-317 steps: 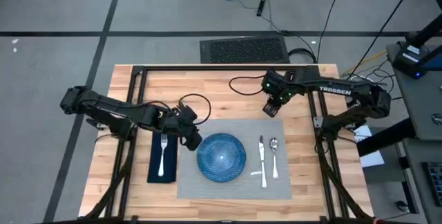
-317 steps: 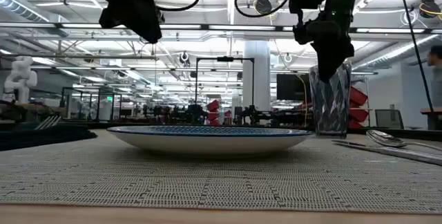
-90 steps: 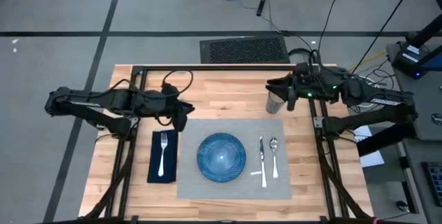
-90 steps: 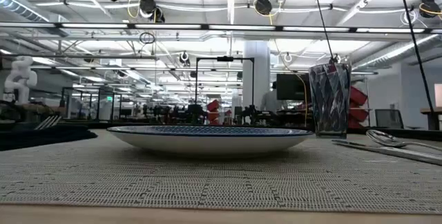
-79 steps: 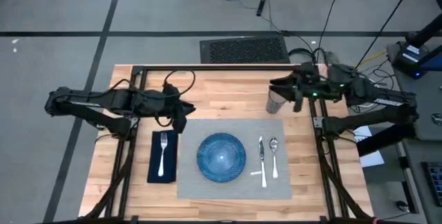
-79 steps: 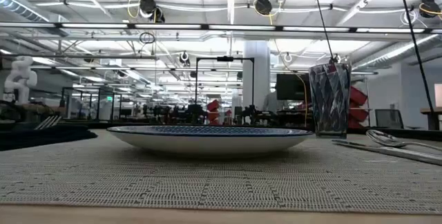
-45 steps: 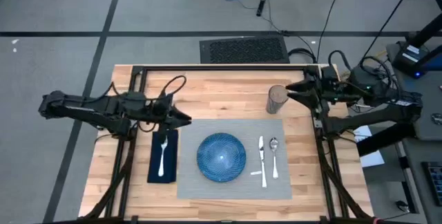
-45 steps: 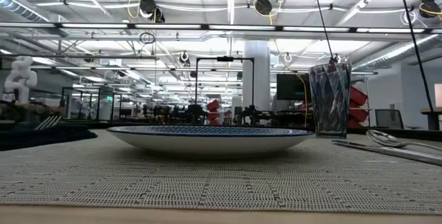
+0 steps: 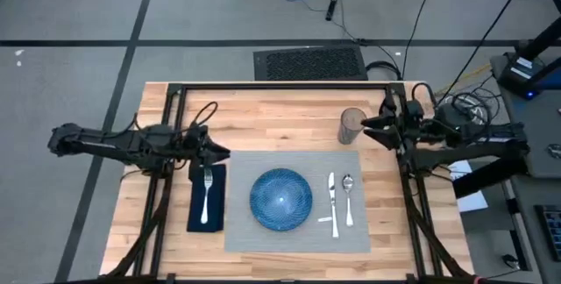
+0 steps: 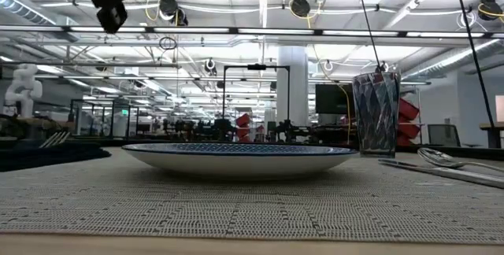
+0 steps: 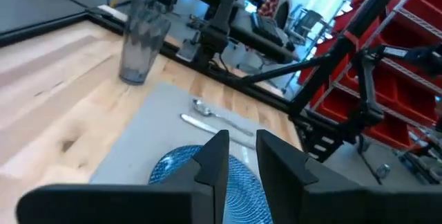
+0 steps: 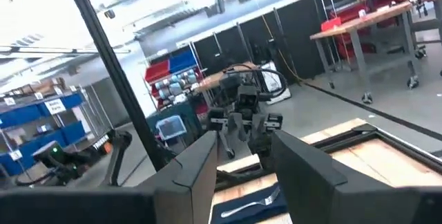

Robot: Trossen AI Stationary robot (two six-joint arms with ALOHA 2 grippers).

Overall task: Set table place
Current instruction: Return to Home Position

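Light wood-strip counter (image 9: 263, 117): left fingers (image 11: 213, 160) and right fingers (image 12: 197, 172), slightly apart, should withdraw outward, avoiding the upper-right bluish transparent cup (image 9: 351, 127).

Even overhead light fills the high view. The table (image 9: 289, 109) looks bright, with only faint, soft shadows beneath the left arm (image 9: 123, 141) at 9 o'clock and the right arm (image 9: 465, 131) at 3 o'clock. In the low view, ceiling strip lights (image 10: 236, 9) glare white from 10 to 2 o'clock. They backlight the cup (image 10: 376, 113) and leave the plate (image 10: 240, 157) rim shaded above the placemat (image 10: 236, 208). White glare washes out the left wrist view at 1 o'clock and the right wrist view at 10 o'clock.
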